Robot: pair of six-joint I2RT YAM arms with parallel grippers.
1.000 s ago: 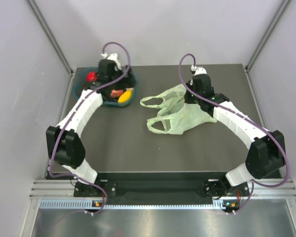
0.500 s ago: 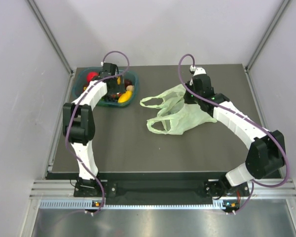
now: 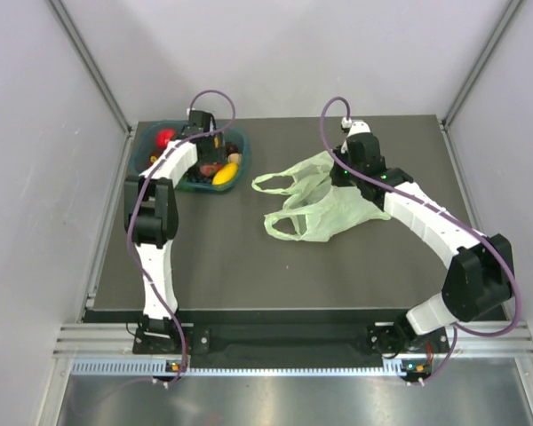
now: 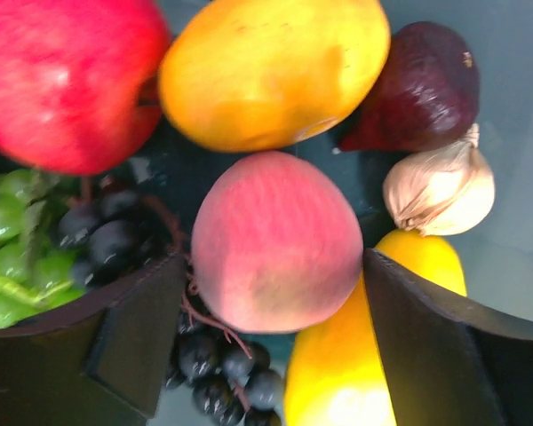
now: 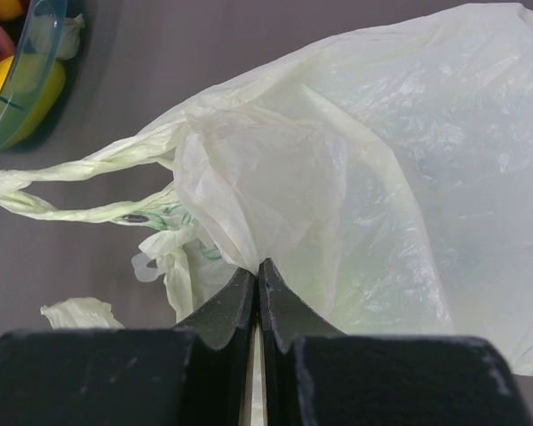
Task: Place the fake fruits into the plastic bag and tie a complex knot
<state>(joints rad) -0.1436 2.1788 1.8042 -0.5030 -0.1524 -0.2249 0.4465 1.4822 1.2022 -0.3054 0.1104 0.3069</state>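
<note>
Inward swing of left elbow point(image 3: 151, 217); left gripper point(image 4: 271, 311) open, straddling rosy peach plastic fruit point(image 4: 275, 240). Close centred, lift straight. Right gripper point(image 5: 258, 286) clamped on pale green crinkly plastic bag point(image 5: 409, 177).

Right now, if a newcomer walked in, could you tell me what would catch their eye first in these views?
Most likely the pale green plastic bag, crumpled in the middle of the table, with the right hand shut on a fold of it. Next come the glossy fake fruits heaped in the teal tray at the far left, where the left hand stands open astride a peach.
</note>
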